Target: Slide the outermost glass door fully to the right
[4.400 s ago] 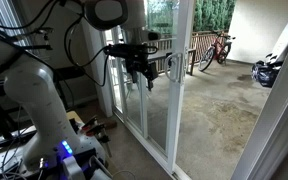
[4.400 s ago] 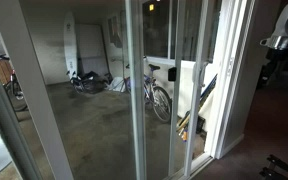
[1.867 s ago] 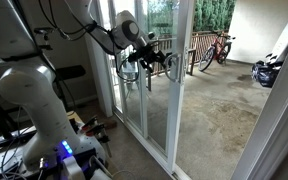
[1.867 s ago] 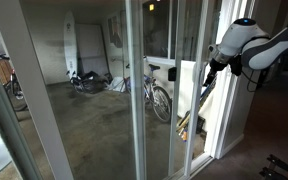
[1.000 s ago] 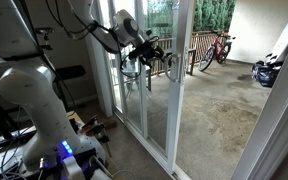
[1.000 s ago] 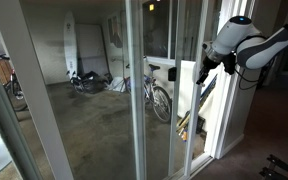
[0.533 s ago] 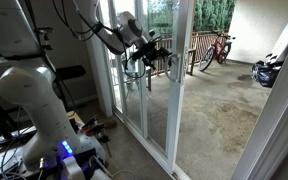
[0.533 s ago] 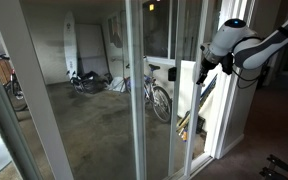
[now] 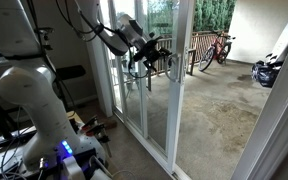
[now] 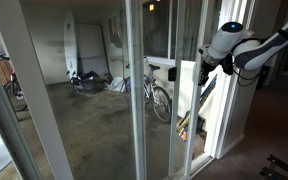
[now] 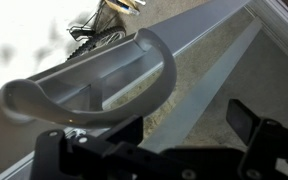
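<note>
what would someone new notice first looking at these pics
The big white robot arm stands at the left of an exterior view, with its gripper up against the outermost glass door. In the wrist view the door's curved grey handle fills much of the picture's left half, just ahead of the open jaws. Beyond the glass, a bicycle stands on the concrete floor.

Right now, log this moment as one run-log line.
stage: pre-grasp | gripper: open, beside grey loop handle | outermost glass door: not yet slid | contact: cannot tell
</note>
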Motion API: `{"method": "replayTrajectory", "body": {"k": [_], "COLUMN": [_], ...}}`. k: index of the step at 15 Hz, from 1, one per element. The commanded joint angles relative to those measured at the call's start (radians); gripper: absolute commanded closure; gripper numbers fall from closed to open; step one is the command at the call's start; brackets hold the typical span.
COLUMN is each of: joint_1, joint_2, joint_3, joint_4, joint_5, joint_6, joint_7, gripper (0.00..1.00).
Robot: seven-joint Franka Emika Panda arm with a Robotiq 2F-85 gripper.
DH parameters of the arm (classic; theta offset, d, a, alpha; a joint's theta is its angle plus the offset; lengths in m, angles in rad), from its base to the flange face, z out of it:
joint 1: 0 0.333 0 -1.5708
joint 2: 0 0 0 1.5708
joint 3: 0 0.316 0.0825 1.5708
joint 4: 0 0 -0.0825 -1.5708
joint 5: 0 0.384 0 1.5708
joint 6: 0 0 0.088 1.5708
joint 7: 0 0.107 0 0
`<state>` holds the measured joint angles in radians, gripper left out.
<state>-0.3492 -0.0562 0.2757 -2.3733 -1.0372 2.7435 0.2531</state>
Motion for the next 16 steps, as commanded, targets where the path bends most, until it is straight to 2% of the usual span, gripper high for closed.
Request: {"method": "replayTrajectory", "body": {"k": [1,8,12,16], "joint_1": [-0.003,0.002,0.004,0.006], "joint_2": [0.008,-0.005,-0.004,-0.004], "joint_3": [0.010,0.033,0.037,0.040], "joint_4": [0.019,0.002,-0.022,-0.035], "joint_5": [-0.154,-0.452,-0.610,-0.779], "joint_6": [-0.066,-0.146,-0.139,-0.162], "joint_7": [0.000,0.046,0.015,0.063], "gripper": [0.00,0.00,0.00,0.00]}}
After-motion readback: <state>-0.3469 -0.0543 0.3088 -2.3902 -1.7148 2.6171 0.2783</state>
